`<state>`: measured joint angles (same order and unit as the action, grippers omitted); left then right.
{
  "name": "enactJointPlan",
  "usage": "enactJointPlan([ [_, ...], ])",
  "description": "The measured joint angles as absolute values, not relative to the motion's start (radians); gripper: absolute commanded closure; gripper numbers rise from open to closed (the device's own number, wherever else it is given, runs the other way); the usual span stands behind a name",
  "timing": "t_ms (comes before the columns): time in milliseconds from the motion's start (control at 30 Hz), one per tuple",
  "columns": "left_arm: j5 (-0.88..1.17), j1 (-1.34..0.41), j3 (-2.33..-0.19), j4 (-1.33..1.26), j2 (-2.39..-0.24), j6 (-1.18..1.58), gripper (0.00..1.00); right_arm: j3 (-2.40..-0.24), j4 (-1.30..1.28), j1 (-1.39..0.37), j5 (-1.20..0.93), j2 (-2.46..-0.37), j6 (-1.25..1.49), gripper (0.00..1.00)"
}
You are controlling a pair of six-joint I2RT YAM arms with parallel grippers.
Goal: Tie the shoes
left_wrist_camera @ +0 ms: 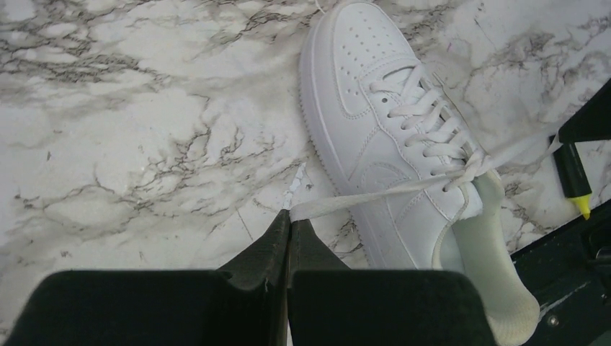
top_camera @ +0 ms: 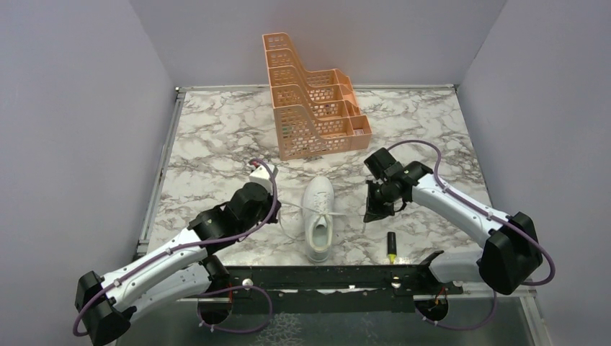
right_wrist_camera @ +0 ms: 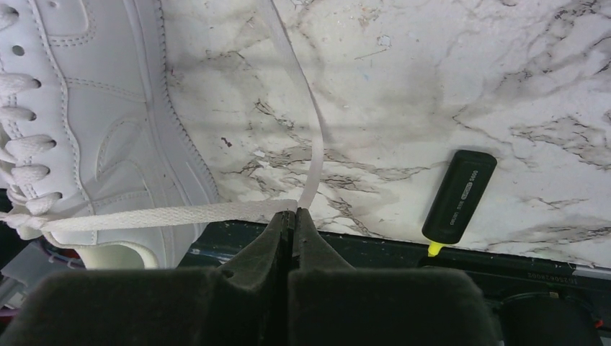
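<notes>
all-white low-top sneaker (top_camera: pixel 318 218) with perforated toe (left_wrist_camera: pixel 360 50), laces (left_wrist_camera: pixel 375 197) taut sideways

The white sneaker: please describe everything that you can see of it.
The sneaker is a single all-white low-top, smooth and leather-like, with stitched panels, a perforated toe and a pale lining. It stands upright on its sole on the marble table, toe toward the orange rack. Its flat white laces are threaded and crossed at the top eyelets, with no bow. The left gripper and the right gripper are each shut on one lace strand, drawn out sideways.
</notes>
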<state>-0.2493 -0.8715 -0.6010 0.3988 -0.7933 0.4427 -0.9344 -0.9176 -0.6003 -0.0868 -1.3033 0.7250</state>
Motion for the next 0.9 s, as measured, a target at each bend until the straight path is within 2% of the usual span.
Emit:
enactJointPlan([
  [400,-0.363,-0.872,-0.588,0.521,-0.726,0.67,1.0,-0.897,-0.871,-0.567,-0.075,-1.322,0.725,0.99],
  [800,-0.36,-0.866,-0.586,0.53,-0.829,0.675,1.0,-0.878,-0.839,-0.533,-0.067,-1.353,0.637,0.99],
  [900,-0.33,-0.865,-0.577,0.485,-0.794,0.641,1.0,-0.899,-0.801,-0.533,-0.11,-1.346,0.561,0.89],
])
